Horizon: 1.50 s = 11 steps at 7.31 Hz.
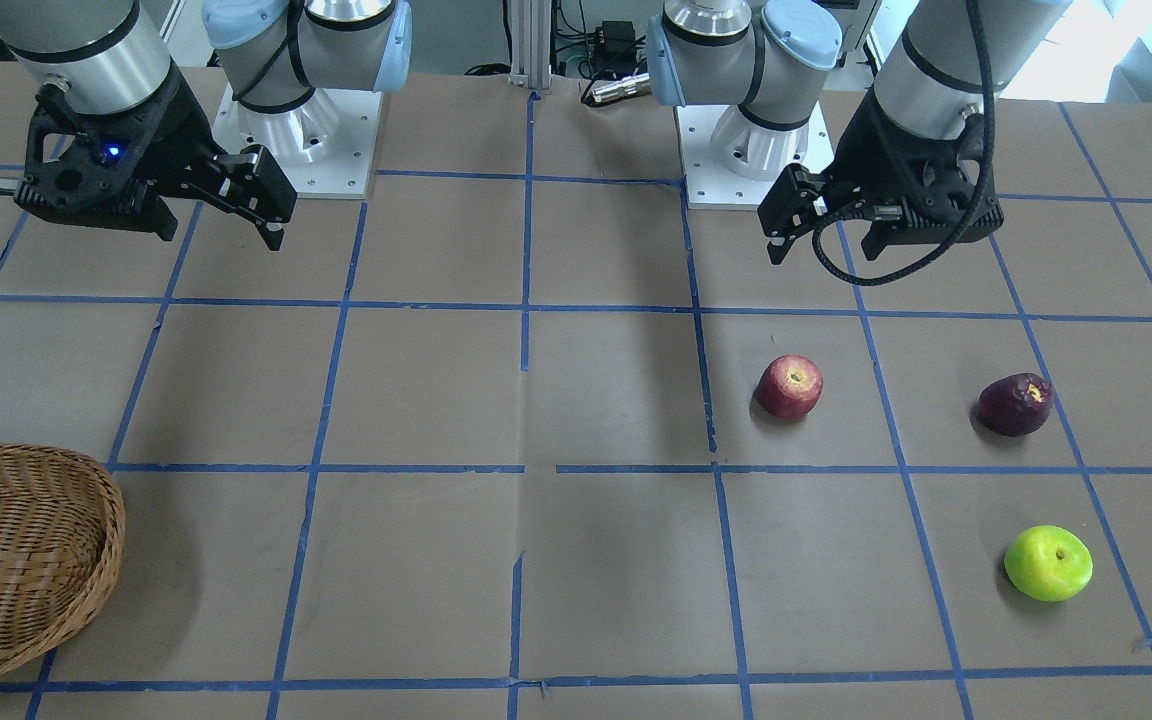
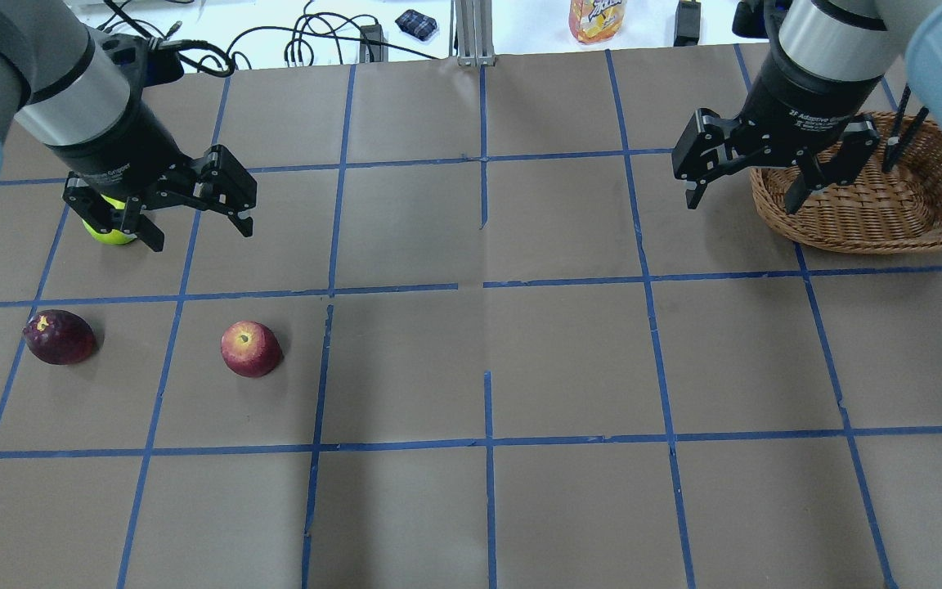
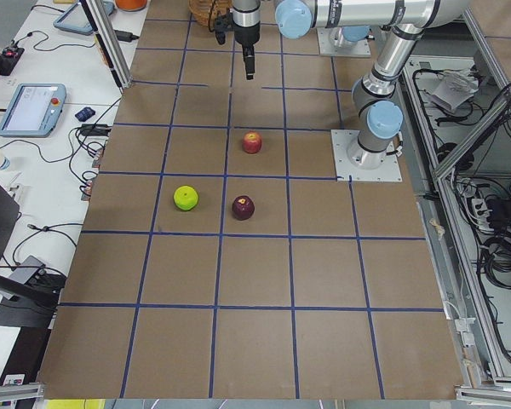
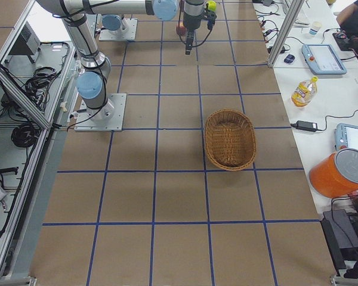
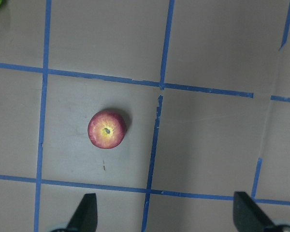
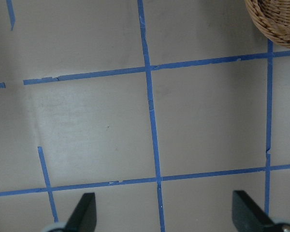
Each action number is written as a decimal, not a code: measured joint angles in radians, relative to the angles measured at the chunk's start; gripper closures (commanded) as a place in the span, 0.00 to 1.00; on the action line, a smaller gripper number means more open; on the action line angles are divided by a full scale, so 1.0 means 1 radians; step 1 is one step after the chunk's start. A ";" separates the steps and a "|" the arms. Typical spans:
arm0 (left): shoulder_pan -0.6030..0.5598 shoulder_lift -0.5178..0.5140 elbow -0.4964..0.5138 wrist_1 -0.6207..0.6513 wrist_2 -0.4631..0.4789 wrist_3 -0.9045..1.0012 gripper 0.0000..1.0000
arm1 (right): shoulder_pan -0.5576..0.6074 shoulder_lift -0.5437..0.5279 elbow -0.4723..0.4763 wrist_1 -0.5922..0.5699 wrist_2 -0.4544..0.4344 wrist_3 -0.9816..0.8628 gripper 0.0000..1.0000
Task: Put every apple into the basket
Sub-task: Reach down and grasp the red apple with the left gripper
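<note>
Currently both claws spread wide, gripping nothing: L gripper hangs over table nr red apple, w/ maroon apple & green apple also lying on robot's L side, all well apart from basket at R side nr R gripper.

Brown-papered table gridded with blue tape; white side bench holds a tablet.

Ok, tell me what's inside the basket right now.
Nothing but bare wicker: the right side view shows the whole basket empty. Overhead, the right tool hides part of its rim. The red apple, maroon apple and green apple lie outside it.
</note>
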<state>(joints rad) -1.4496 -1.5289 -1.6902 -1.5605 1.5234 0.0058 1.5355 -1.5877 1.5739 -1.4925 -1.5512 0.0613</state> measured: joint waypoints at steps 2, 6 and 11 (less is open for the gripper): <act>0.143 -0.021 -0.173 0.120 -0.005 0.181 0.00 | 0.000 0.000 0.000 0.001 -0.001 0.000 0.00; 0.275 -0.079 -0.531 0.524 -0.150 0.407 0.00 | 0.000 0.000 0.001 0.005 -0.001 0.000 0.00; 0.279 -0.195 -0.557 0.681 -0.241 0.423 0.00 | 0.000 0.000 0.002 0.003 0.000 0.000 0.00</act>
<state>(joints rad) -1.1707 -1.7241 -2.2472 -0.8790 1.2828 0.4293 1.5355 -1.5876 1.5754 -1.4895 -1.5509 0.0614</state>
